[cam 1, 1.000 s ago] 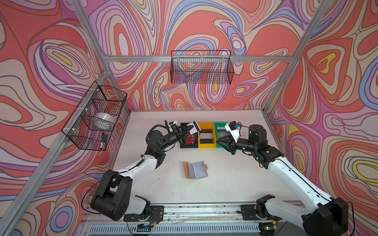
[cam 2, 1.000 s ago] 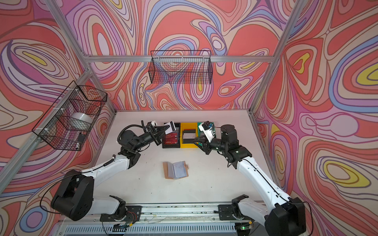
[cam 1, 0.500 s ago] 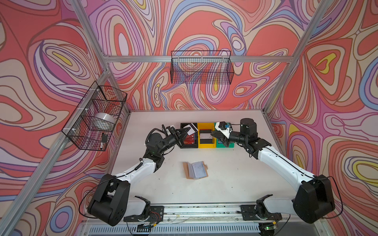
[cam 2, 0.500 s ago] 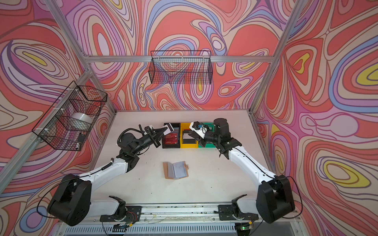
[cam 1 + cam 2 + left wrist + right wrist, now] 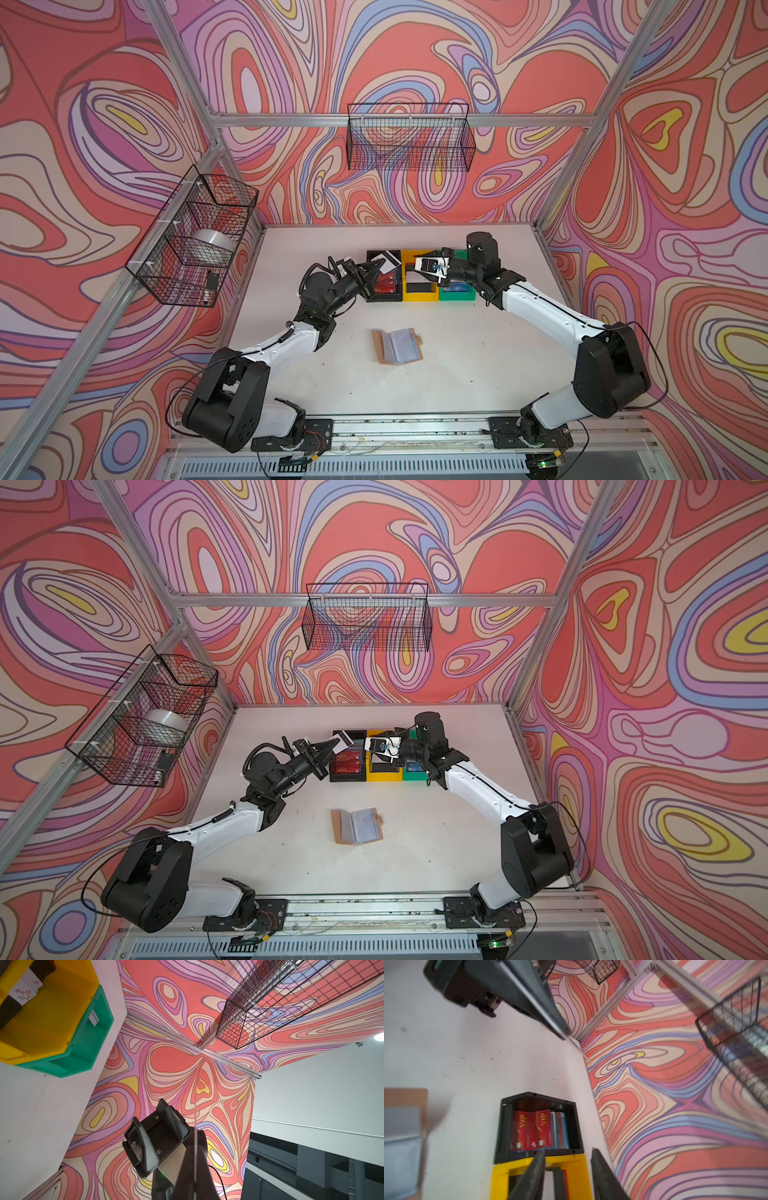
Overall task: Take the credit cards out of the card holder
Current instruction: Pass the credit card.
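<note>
Right fingers (image 5: 533, 1176) have swung over yellow bin (image 5: 517, 1164), now apart; left fingers (image 5: 371, 271) clamp card (image 5: 389, 262) (edge-on from wrist)

Top views: high over near edge, facing down, whole table (image 5: 478, 361) shared; wrist views: close, low, sharing yellow bin (image 5: 500, 1176).

Both arms are reaching forward with elbows bent, wrists pointing inward toward each other; left tool (image 5: 375, 269) is pinching a credit card (image 5: 390, 261), right tool (image 5: 568, 1151) is hanging with jaws apart.

Swirl-patterned walls (image 5: 374, 62), white table (image 5: 478, 365), possibly ceiling lamp (image 5: 379, 1037)
</note>
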{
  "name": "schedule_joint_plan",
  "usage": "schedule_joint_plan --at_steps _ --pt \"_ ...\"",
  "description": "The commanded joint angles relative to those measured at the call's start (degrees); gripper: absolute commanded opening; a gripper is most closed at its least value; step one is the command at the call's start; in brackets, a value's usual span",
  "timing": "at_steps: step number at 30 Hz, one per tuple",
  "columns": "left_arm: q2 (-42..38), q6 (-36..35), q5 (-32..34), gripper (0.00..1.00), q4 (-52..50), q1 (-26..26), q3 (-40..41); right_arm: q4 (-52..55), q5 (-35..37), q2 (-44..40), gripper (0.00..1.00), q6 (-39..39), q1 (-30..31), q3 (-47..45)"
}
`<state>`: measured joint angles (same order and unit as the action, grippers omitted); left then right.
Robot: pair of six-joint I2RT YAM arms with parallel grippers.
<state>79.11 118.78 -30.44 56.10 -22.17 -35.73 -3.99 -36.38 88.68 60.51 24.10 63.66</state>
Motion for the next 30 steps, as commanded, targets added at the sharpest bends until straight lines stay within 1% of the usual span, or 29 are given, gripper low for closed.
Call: schedule_joint_plan --at_steps 1,3,5,8,12,14,18,21,23,24,26,28,30 --pt "0.9 27.3 -0.5 0.0 4.3 -0.4 -0.3 -5.8 1.7 1.9 0.44 7.5 0.3 1.1" --pt "0.9 27.3 0.2 0.0 4.5 -0.5 -0.2 -7.5 0.9 2.8 0.46 8.3 0.3 1.6" --pt "0.7 27.4 0.6 0.0 4.3 -0.8 -0.4 -7.2 -0.7 3.8 0.45 9.1 0.3 2.7" --pt "1.2 27.7 0.3 0.0 4.6 -1.1 -1.0 -7.0 -3.3 5.3 0.39 10.3 0.3 4.3" --pt "2.6 28.6 -1.0 0.0 5.7 -2.0 -1.5 -5.7 -7.1 7.2 0.34 10.8 0.3 7.1" --pt "4.0 29.6 -1.3 0.0 8.4 -2.5 -1.8 -6.2 -9.3 7.8 0.34 9.9 0.3 7.8" --pt "8.0 32.8 -3.7 0.0 15.6 -3.1 -3.6 -4.1 -12.0 9.2 0.3 10.7 0.3 10.0" --pt "9.7 34.9 -5.2 0.0 18.6 -3.2 -4.4 -3.9 -13.6 9.1 0.29 10.0 0.0 10.2" --pt "10.6 35.6 -4.9 0.0 21.6 -3.1 -5.0 -2.7 -14.4 8.7 0.25 10.4 -0.3 10.1" --pt "11.1 35.6 -5.7 0.0 22.0 -2.9 -5.4 -2.2 -14.9 8.4 0.22 10.4 -0.4 10.0" --pt "11.6 34.7 -7.7 0.0 22.1 -2.6 -5.7 -1.8 -15.0 7.7 0.21 10.5 -0.7 9.4" --pt "11.2 34.7 -7.4 0.0 22.1 -2.4 -4.9 -0.7 -14.9 6.9 0.19 11.6 -0.8 8.9" --pt "11.1 34.3 -8.7 0.0 22.0 -1.9 -5.5 0.8 -14.9 6.1 0.17 12.9 -1.0 8.3"
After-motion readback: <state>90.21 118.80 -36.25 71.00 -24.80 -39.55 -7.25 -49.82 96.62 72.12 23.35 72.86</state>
